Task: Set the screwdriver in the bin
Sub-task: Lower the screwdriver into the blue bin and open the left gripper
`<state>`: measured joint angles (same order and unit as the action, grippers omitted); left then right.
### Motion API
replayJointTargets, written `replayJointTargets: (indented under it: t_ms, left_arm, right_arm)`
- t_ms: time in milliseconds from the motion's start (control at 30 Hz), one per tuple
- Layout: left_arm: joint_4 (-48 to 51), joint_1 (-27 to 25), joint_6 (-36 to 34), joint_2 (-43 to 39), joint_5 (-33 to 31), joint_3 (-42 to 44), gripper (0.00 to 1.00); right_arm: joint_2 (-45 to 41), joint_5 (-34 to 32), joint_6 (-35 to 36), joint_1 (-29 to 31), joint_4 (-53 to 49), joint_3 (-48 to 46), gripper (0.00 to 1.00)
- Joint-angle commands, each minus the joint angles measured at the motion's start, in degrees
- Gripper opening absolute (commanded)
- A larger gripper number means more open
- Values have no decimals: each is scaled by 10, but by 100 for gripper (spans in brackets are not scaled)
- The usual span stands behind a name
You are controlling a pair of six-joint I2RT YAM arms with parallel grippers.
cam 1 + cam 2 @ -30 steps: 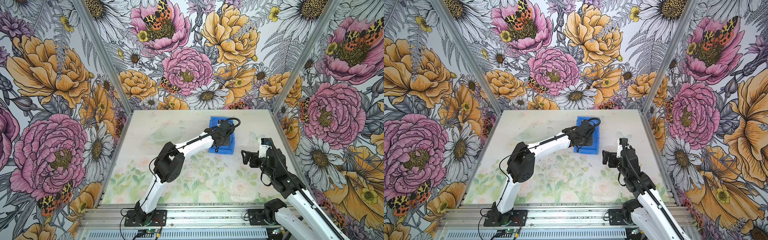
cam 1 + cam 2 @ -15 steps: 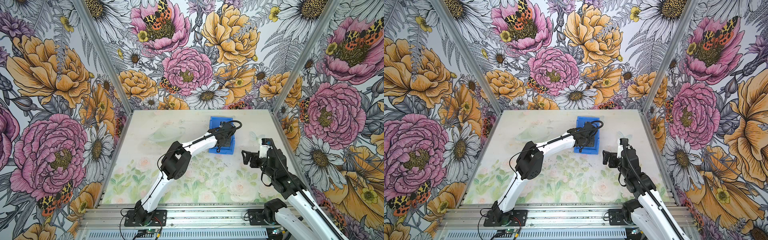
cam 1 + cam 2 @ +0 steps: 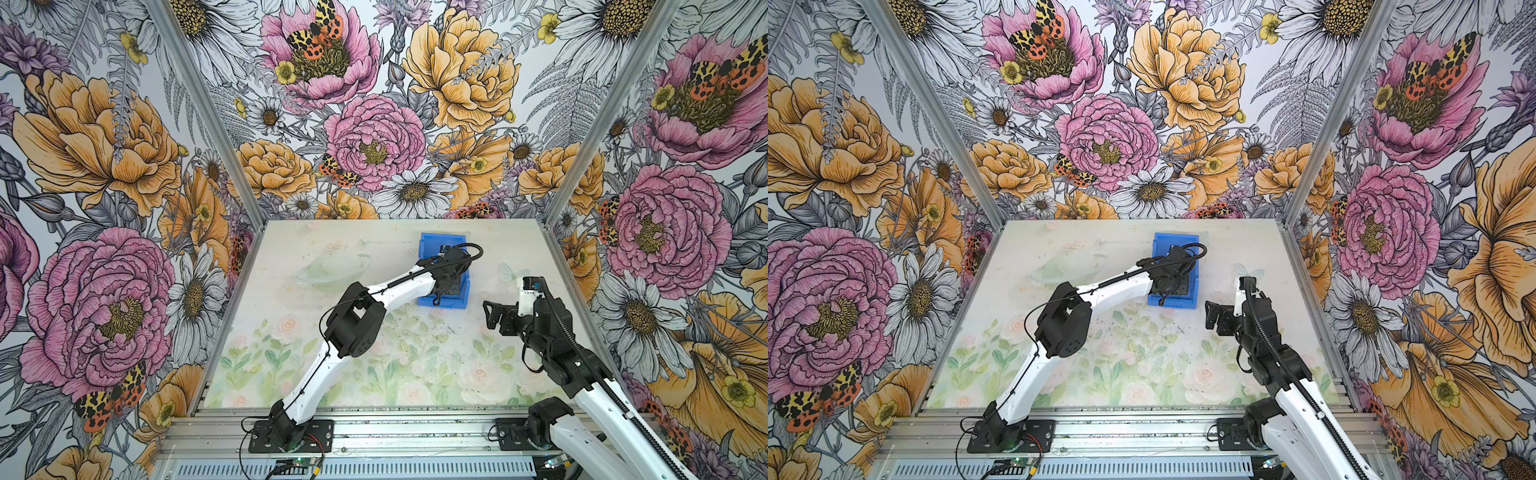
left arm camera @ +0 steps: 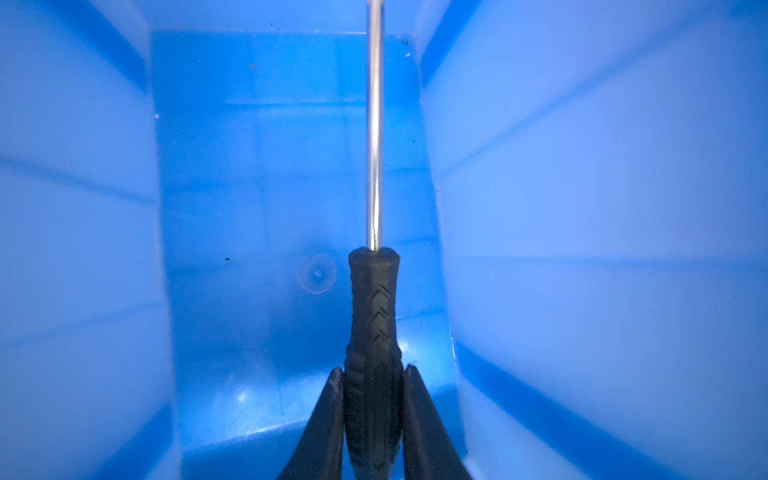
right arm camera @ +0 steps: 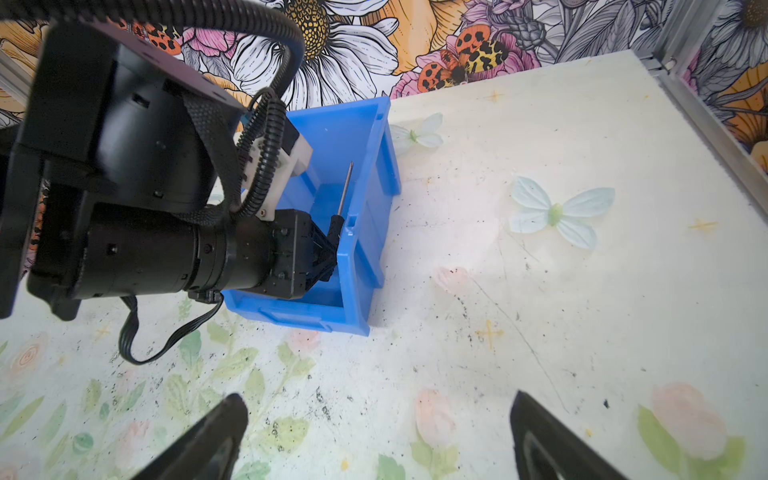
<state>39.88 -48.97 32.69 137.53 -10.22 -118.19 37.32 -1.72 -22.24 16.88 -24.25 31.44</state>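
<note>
Briefly: over the last second you drove the left arm (image 3: 353,324) forward, so its elbow sank and moved toward the middle of the table (image 3: 291,332) and its wrist went deeper over the bin (image 3: 442,239). The right arm (image 3: 552,345) and the bin had not shifted in either top view. The left gripper (image 4: 373,370) was pinching the butt end of the screwdriver (image 4: 372,299), one finger on each side of the handle. The screwdriver had a slim black handle with moulded chevron ridges and a thin bright metal shaft. It sat inside the bin (image 4: 582,208), with the shaft pointing along the bin's length toward the far wall. From the right wrist view it (image 5: 333,227) lay close to the side wall (image 5: 365,257) facing the right arm. You could not tell whether it touched the floor. The right gripper (image 5: 377,397) hung spread wide over bare table, well apart from the bin and holding nothing. Count: one screwdriver, one bright blue bin, two arms, two grippers.
</note>
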Motion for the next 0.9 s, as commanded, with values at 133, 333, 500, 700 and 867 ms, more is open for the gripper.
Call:
replayJointTargets:
  t_ms: [133, 333, 500, 700, 867]
  left_arm:
    - [-4, 4, -12, 2, -13, -18, 36]
    - [-4, 3, -16, -9, -26, -23, 39]
    - [-4, -3, -19, -30, -35, -24, 46]
    - [-4, -29, -21, -92, -59, 18, 57]
    - [-4, -51, -27, -166, -79, 78, 62]
  right_arm:
    - [3, 1, 1, -2, -3, 9, 100]
    - [0, -1, 2, -2, -3, 10, 99]
    - [-12, -1, 1, -3, -9, 12, 99]
    - [-16, -18, -8, -3, -46, 20, 99]
    - [-25, -29, -13, -2, -55, 18, 99]
